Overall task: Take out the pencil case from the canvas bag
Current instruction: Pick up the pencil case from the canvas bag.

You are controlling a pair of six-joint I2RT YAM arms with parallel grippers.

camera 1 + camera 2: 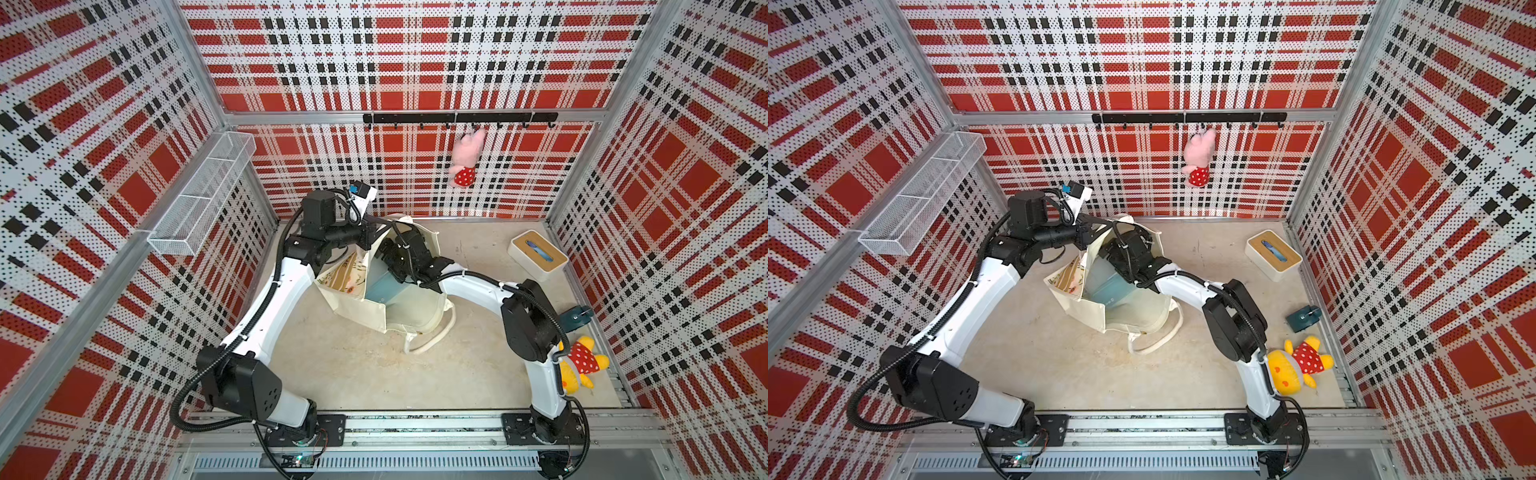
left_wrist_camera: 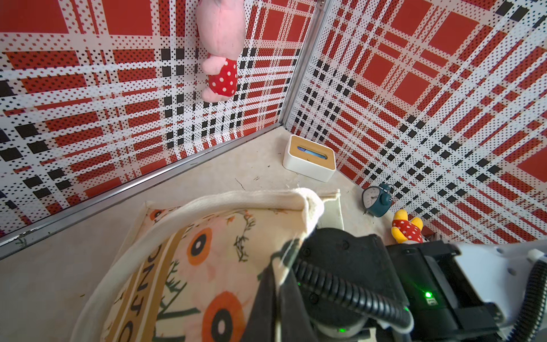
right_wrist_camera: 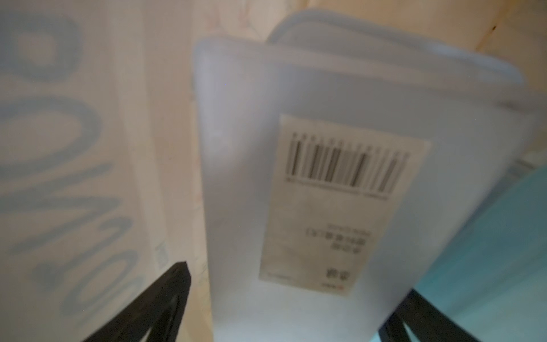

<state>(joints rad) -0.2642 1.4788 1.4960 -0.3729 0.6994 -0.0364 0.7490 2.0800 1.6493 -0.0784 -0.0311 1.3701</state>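
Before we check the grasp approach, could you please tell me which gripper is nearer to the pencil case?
Right. The right gripper is inside the canvas bag, open fingers either side of the pencil case; the left gripper is shut on the bag's rim.

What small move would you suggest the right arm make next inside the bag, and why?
Probably close the right end effector on the pencil case: its open jaws stand either side of the pale blue case inside the canvas bag, which the left end effector holds open by the rim.
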